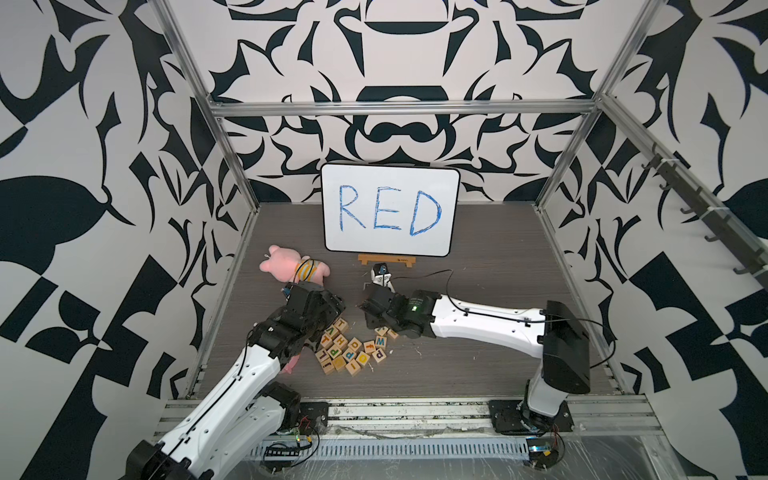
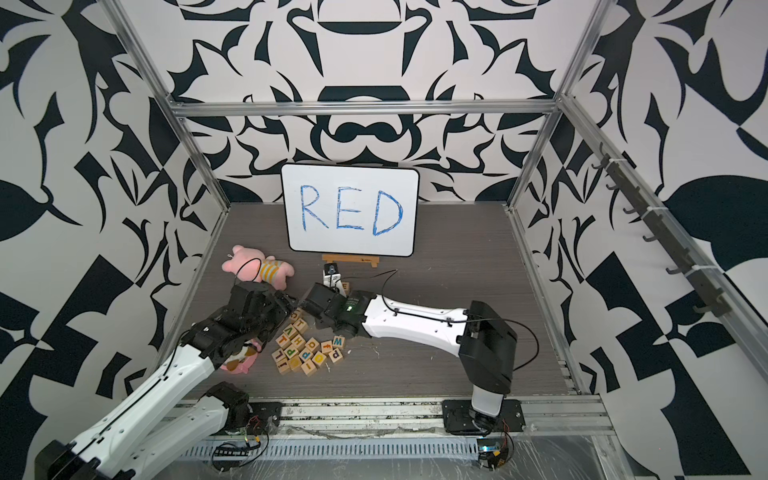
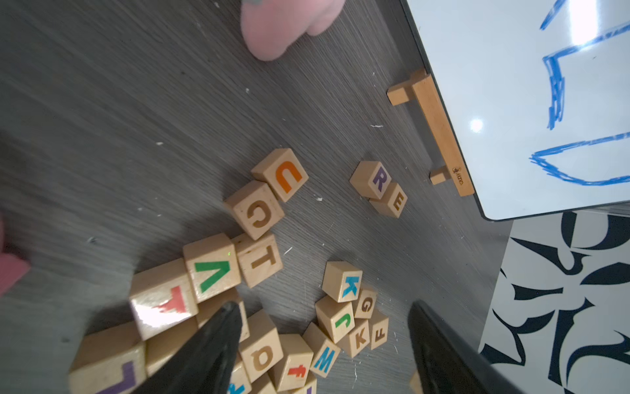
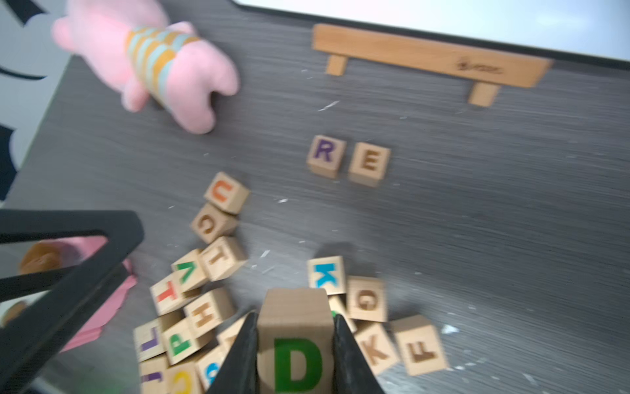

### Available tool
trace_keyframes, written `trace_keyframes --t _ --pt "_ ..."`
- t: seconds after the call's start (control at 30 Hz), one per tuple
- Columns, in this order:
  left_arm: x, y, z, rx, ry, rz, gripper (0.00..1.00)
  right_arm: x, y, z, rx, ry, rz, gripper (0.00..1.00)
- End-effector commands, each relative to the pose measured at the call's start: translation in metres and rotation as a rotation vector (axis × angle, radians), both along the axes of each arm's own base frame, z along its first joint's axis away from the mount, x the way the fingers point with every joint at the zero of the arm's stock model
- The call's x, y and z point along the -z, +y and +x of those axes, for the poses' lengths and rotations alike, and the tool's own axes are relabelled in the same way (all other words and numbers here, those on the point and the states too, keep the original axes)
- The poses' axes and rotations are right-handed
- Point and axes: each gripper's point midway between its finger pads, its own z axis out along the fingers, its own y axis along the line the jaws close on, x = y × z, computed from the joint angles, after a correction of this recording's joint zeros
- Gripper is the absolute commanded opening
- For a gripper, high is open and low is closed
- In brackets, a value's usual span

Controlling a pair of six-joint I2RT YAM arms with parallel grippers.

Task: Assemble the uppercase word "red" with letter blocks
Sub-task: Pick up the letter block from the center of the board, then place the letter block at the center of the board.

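right hand [image 4: 295, 320] pinches the d block [image 4: 296, 361] by its sides, green letter toward my camera so i can check it. r block [image 4: 325, 155] and e block [image 4: 369, 163] sit side by side on the desk [image 4: 494, 221] ahead, the spot beside e free. left hand [image 3: 324, 307] hangs spread above the spare blocks [image 3: 262, 259].

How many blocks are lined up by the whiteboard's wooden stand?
2: the R block and the E block, side by side before the stand. The right gripper holds the D block.
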Motion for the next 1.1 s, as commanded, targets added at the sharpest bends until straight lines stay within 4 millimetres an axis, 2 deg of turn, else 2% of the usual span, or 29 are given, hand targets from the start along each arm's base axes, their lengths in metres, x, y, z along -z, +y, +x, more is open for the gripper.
trace_keyframes --t 0.0,0.13,0.23,0.43,0.6,0.87,1.07 --pt "-0.025 -0.033 0.019 0.093 -0.074 -0.061 0.81 -0.015 -0.043 0.013 0.086 -0.042 -0.023 0.27" --pt "-0.030 -0.067 0.029 0.162 -0.094 -0.026 0.82 -0.015 -0.084 0.014 0.166 -0.055 -0.043 0.27" --pt "-0.028 -0.090 0.031 0.229 -0.072 -0.010 0.82 -0.014 -0.107 0.014 0.203 -0.055 -0.046 0.28" --pt "-0.021 -0.108 0.035 0.251 -0.035 -0.023 0.82 -0.012 -0.137 0.011 0.244 -0.043 -0.061 0.28" --pt "-0.011 -0.108 0.034 0.238 -0.010 -0.028 0.83 -0.002 -0.148 0.011 0.256 -0.014 -0.100 0.28" --pt "-0.001 -0.083 0.032 0.151 -0.029 0.036 0.84 0.003 -0.157 0.018 0.280 0.001 -0.130 0.28" --pt "0.006 -0.068 0.027 0.095 -0.024 0.047 0.89 0.004 -0.154 0.028 0.284 0.011 -0.133 0.28"
